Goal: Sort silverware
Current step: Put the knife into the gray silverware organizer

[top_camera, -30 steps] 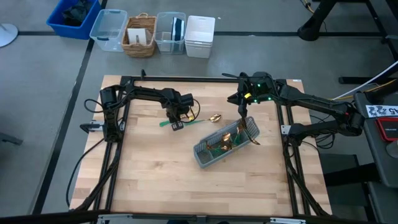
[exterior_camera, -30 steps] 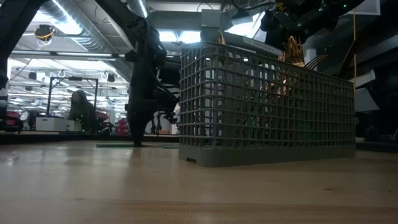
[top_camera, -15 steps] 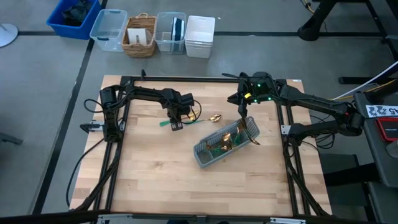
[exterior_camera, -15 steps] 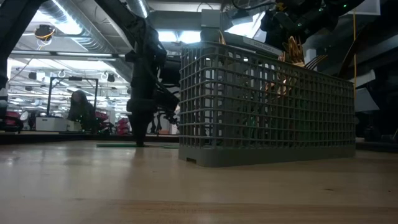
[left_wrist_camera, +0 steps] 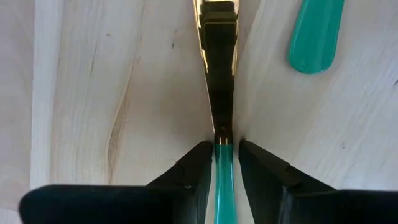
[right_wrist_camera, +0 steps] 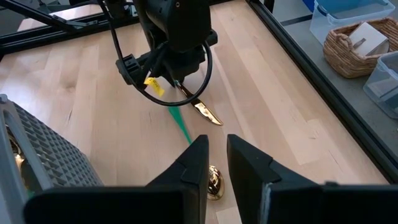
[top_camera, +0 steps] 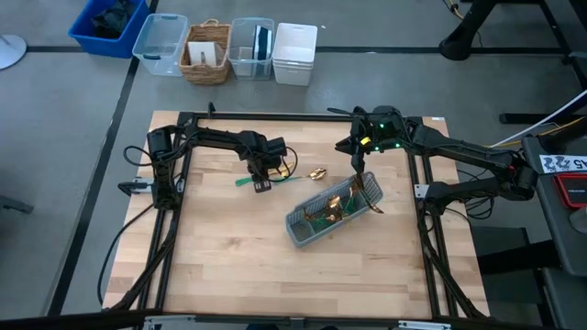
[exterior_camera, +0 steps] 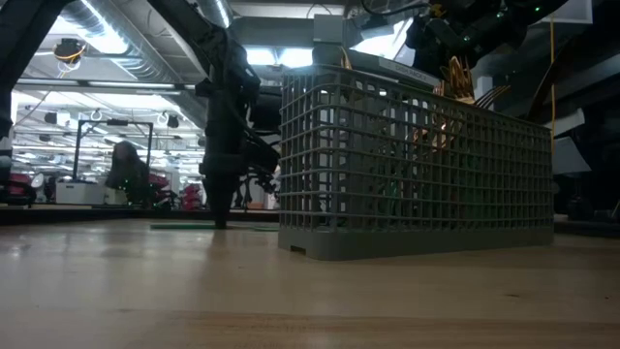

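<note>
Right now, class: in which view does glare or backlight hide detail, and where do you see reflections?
Low view: bright ceiling lights behind leave the caddy and arms as dark silhouettes. Left wrist view: the knife has a mirror-like gold blade reflecting the dark gripper. High view: even light, soft shadows.

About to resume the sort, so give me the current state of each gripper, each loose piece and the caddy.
left gripper: down at the knife's handle, grip unclear.
right gripper: raised, open, empty.
knife: flat on table.
spoon: flat on table, outside caddy.
caddy: upright, holding several gold-headed pieces.
</note>
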Tool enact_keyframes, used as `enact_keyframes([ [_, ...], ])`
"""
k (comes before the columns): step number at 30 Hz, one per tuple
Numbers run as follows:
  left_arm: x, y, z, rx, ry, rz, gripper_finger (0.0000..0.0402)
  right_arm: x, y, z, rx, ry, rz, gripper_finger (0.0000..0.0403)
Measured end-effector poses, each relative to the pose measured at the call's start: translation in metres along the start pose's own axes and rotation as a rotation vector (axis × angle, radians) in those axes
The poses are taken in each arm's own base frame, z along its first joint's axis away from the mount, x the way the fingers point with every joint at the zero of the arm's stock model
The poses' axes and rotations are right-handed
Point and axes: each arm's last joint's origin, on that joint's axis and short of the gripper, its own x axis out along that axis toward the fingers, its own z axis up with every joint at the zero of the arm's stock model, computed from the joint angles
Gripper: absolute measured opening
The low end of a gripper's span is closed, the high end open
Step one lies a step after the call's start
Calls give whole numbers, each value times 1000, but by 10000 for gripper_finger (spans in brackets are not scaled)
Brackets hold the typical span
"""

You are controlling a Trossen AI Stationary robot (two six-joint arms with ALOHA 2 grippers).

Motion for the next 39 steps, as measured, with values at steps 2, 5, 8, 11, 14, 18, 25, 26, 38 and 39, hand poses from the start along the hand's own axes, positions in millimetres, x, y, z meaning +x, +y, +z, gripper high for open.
enact_keyframes([
  [2, 0, 0, 0, -8, -3, 6, 82, 0, 0, 0, 0, 0, 0, 62],
  [5, 0, 0, 1, -9, -7, 20, 82, 0, 0, 0, 0, 0, 0, 62],
  [8, 0, 0, 1, -10, -10, 24, 82, 0, 0, 0, 0, 0, 0, 62],
  [11, 0, 0, 1, -17, -10, 25, 82, 0, 0, 0, 0, 0, 0, 62],
  [14, 0, 1, 1, -28, -11, 25, 82, 0, 0, 0, 0, -1, 0, 62],
  [18, 1, 0, 1, -24, -11, 25, 82, 0, 0, 0, 0, 0, 0, 62],
  [25, 4, 0, -4, -48, 10, 24, 38, 0, 0, 0, 0, -1, 0, 62],
  [26, 4, 0, -4, -51, 12, 24, 29, 0, 0, 0, 0, 0, 0, 62],
  [38, -3, 1, 1, -28, 17, 25, 15, 0, 0, 0, 0, 0, 0, 62],
  [39, -4, 1, 3, -24, 15, 24, 13, 0, 0, 0, 0, 0, 0, 62],
])
